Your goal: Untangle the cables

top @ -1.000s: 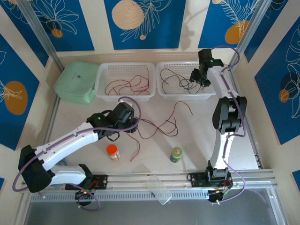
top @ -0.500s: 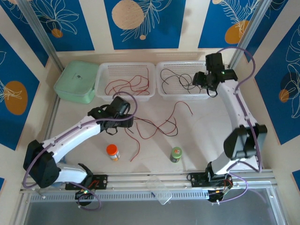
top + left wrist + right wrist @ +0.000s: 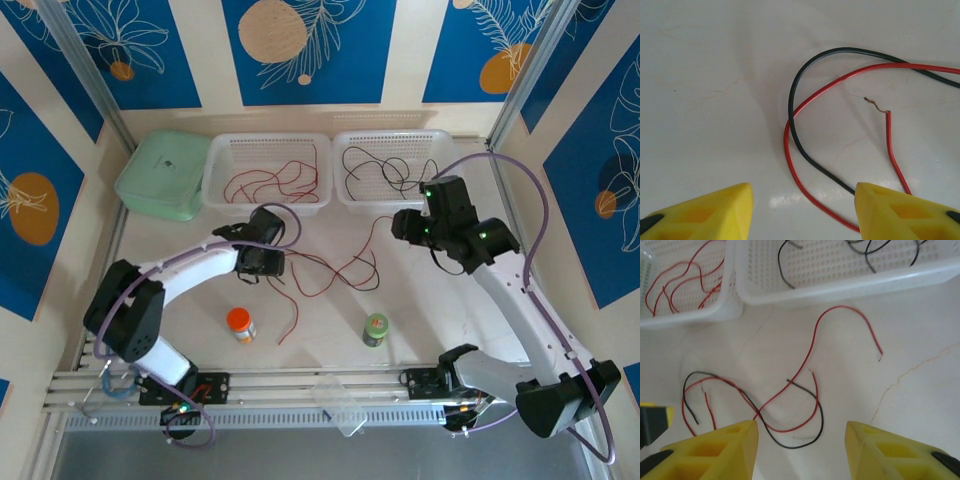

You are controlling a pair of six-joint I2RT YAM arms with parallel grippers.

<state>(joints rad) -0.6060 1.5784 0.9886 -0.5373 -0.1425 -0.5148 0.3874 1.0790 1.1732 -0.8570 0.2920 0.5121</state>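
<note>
Left gripper stands part-open, empty, above crossed red and black cables at frame centre; right gripper likewise open, holding nothing.

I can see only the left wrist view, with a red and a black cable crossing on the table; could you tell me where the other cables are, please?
Observer: More red cables lie in the left white basket, and black cables in the right white basket.
Operator: Thank you. What is the right gripper doing?
Observer: The right gripper hovers open and empty above the table, just in front of the right white basket.
Operator: Does anything stand near the loose cables?
Observer: An orange-capped bottle and a green bottle stand nearby, touching no cable.
</note>
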